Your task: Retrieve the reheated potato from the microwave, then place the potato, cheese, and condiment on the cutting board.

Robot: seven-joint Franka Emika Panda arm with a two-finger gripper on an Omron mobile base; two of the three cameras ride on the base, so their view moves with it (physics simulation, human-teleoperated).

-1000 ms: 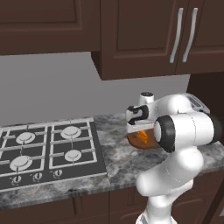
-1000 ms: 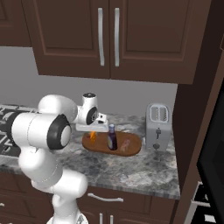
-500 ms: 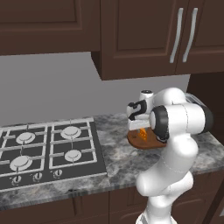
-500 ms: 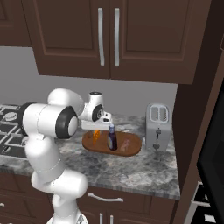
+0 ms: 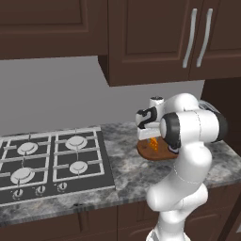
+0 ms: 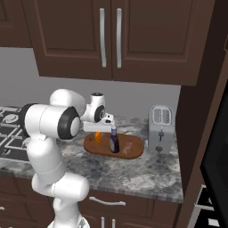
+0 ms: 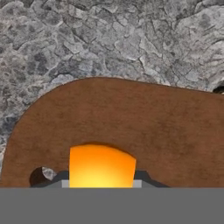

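the gripper point(image 6: 99, 132) hovers over the cutting board point(image 6: 133, 152), clamped on the cheese point(image 7: 102, 167); its fingertips stay mostly hidden. the condiment point(image 6: 114, 140) and faint potato point(image 6: 128, 147) sit on the board

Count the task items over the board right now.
3: the cheese in the pincer above the board's left end, the condiment upright mid-board, and a faint potato right of it.

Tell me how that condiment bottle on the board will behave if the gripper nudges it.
The condiment stands upright, narrow and taller than wide, so a nudge near its cap would likely tip it. The cutting board looks flat and smooth, so a low push would probably slide it. If tipped, it may roll.
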